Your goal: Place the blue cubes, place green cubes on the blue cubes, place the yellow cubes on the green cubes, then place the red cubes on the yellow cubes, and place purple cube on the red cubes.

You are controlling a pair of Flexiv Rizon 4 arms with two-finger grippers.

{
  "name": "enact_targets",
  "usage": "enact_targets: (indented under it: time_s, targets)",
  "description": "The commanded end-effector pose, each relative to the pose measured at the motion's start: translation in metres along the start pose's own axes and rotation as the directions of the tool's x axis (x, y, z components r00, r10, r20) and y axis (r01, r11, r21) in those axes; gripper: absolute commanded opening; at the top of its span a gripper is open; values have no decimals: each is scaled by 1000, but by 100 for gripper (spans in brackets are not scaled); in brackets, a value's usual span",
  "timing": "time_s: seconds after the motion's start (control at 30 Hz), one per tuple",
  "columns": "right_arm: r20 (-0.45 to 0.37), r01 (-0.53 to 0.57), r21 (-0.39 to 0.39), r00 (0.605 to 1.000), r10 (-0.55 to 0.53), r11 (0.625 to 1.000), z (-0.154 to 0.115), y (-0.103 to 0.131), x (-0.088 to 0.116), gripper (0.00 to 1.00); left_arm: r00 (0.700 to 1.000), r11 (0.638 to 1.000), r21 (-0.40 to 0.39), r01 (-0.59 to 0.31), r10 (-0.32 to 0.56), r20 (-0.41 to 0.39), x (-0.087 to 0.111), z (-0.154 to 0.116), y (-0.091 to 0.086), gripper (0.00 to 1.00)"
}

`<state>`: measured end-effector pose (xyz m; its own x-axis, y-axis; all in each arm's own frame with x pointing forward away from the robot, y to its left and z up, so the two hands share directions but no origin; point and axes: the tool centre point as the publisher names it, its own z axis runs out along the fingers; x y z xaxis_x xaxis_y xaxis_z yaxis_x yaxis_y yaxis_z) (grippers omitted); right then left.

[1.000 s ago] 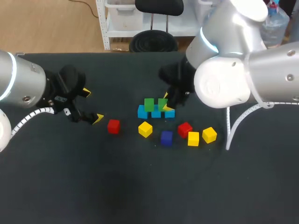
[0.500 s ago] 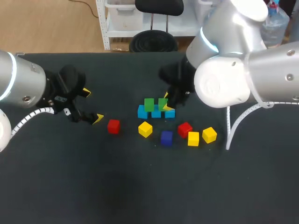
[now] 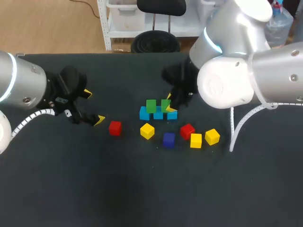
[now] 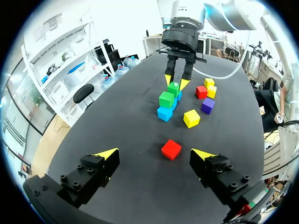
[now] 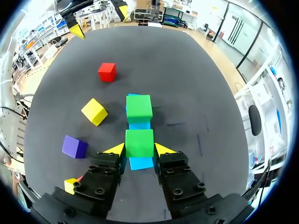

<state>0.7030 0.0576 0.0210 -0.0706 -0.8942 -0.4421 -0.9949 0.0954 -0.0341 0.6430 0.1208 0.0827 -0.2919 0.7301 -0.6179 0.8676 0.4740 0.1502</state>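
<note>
1. The right gripper [image 5: 139, 150] has its fingers closed in on the green cube [image 5: 139, 143], with one yellow tip against each of two opposite sides. That cube sits on the row of blue cubes [image 5: 140, 163] directly under the gripper.
2. The left gripper [image 4: 154, 156] stands wide open and holds nothing. A red cube [image 4: 171, 149] lies just ahead of it, roughly in line with the gap between its fingers, and is untouched.
3. The cubes look small, rigid and light, with smooth flat faces, so a modest squeeze should be enough. They are unlikely to crush, but they could slip or twist if pinched near a corner.
4. The best hold is probably on two opposite side faces, square on and about mid-height. That leaves the bottom face free to land flat.
5. A stack this light would likely shift at a sideways nudge, so opening the fingers evenly and lifting straight away seems wise.
6. Count:
   - Blue: three, side by side in one row.
   - Green: two, the gripped one and a second green cube [image 5: 138, 108] just ahead of the right gripper, also on the blue row.
   - Yellow: three yellow cubes [image 3: 147, 131], all loose on the table [image 3: 142, 189] beside the right gripper.
   - Red: two, the one ahead of the left gripper and a second red cube [image 3: 187, 131] among the loose ones.
   - Purple: one purple cube [image 3: 168, 139], beside the right gripper.
</note>
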Motion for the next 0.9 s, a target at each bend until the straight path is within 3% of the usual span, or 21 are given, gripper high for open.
enact_targets:
  time_s: [0.03, 0.33, 0.4, 0.9]
  targets:
    - [2, 0, -4, 1000, 0, 1000, -1, -1, 1, 0, 1000, 1000, 1, -1, 1, 4, 1, 0, 0, 100]
    - [1, 0, -3, 1000, 0, 1000, 0, 0, 0, 1, 1000, 1000, 1, -1, 1, 4, 1, 0, 0, 100]
    - [-1, 0, -3, 1000, 0, 1000, 0, 0, 0, 15, 1000, 1000, 1, -1, 1, 4, 1, 0, 0, 100]
    - [-5, 3, -4, 1000, -3, 1000, 0, 0, 0, 39, 1000, 1000, 1, -1, 1, 4, 1, 0, 0, 100]
